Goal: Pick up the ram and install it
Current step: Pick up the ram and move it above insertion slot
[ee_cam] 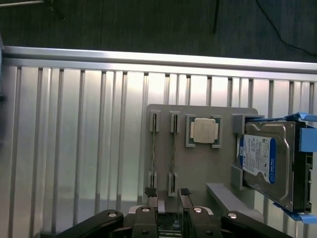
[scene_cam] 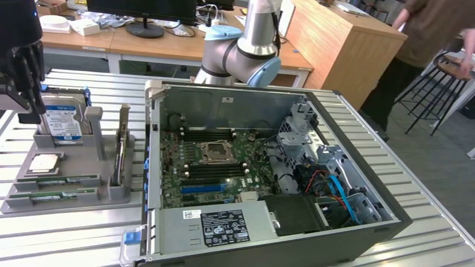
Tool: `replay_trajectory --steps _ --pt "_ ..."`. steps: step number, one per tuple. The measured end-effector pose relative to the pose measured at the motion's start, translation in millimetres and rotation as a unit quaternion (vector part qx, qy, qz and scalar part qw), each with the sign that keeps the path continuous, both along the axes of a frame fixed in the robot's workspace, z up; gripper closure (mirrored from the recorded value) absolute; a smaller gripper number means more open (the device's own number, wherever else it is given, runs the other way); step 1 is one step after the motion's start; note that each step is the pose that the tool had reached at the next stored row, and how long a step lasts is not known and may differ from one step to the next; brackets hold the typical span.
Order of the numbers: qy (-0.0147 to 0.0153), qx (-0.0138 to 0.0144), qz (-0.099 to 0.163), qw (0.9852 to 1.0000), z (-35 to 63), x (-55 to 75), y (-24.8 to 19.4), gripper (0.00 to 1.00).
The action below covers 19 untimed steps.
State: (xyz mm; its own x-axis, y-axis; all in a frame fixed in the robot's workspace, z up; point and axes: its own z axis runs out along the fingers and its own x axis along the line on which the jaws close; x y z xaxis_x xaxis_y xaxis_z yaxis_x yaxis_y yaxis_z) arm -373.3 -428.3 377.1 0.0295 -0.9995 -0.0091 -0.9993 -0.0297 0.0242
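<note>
Pick-up approach: your fingers stand apart and empty above the ram in its grey holder. By my judgement, the grasp calls for straddling it squarely.

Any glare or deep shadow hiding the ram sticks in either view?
Wrist view: glare streaks the table rail, while the sticks sit in even light. Exterior view: sticks plainly lit; the gripper is a dark silhouette.

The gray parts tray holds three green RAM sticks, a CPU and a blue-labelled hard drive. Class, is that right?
No. The wrist view shows two green RAM sticks, not three, in the gray parts tray; the CPU and blue-labelled hard drive sit there as stated.
</note>
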Motion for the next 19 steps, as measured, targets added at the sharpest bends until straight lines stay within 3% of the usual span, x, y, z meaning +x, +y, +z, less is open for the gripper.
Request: replay_trajectory --steps 19 --pt "-0.0002 0.0000 0.000 1.0000 -33.4 0.0 0.0 0.70"
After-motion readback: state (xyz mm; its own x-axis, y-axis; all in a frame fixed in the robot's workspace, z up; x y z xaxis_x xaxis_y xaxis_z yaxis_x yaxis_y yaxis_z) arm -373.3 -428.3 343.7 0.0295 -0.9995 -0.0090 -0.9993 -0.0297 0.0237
